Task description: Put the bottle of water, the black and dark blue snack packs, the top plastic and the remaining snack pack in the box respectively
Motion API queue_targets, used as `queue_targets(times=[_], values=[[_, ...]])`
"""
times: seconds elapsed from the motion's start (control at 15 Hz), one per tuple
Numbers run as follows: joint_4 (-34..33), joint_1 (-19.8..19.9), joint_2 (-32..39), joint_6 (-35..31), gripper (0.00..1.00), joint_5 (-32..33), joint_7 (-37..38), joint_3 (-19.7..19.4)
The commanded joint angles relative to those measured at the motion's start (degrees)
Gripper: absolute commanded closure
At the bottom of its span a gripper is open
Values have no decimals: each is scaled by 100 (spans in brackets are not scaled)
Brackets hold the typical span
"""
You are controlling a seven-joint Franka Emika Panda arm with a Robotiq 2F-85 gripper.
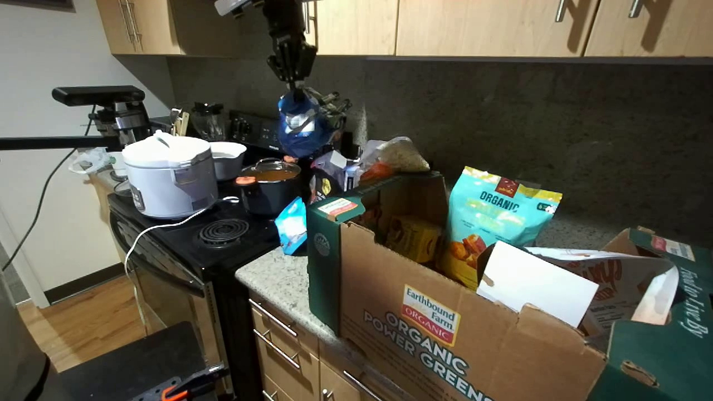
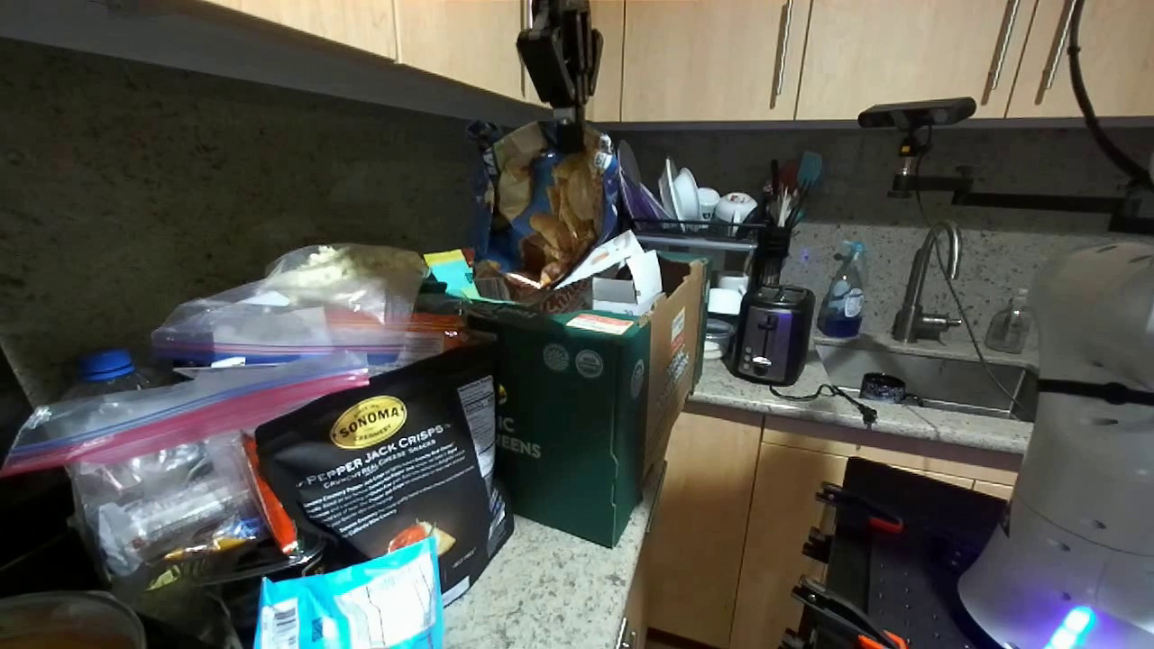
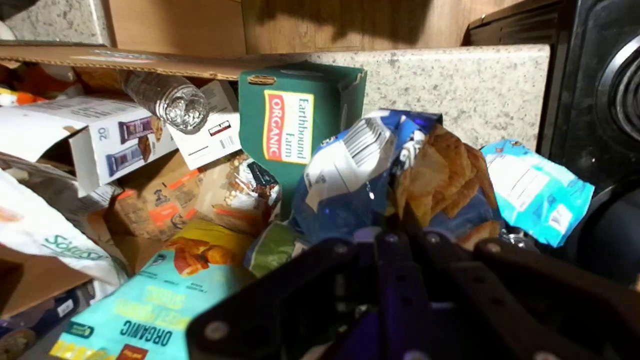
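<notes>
High in the air, the gripper (image 2: pixel 570 138) is pinching the dark blue snack pack (image 2: pixel 545 207) in narrow jaws; the pack is dangling near the box (image 1: pixel 501 331), not yet inside, pinched edge upward, long axis apparently running upright. Inside, a clear bottle (image 3: pixel 172 102) is lying, perhaps the water, done. Outside, the black snack pack (image 2: pixel 388 478), plastic zip bags (image 2: pixel 352 279) and light blue snack pack (image 3: pixel 537 192) are awaiting loading.

The counter (image 2: pixel 554 577) bears the box (image 2: pixel 577 433) and black pack (image 2: pixel 397 487).
</notes>
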State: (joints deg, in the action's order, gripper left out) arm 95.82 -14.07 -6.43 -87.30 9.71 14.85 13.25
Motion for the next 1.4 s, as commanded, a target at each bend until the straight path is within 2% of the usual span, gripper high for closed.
queue_targets(times=[0.0,0.33,0.4,0.73,1.33], values=[[405,264,-531,-298,100,-209,395,-137],[821,506,-989,-603,100,-254,660,-218],[447,507,-645,-343,98,-203,461,-180],[665,546,-834,-435,98,-207,544,-166],[617,570,-796,-451,100,-175,577,-174]])
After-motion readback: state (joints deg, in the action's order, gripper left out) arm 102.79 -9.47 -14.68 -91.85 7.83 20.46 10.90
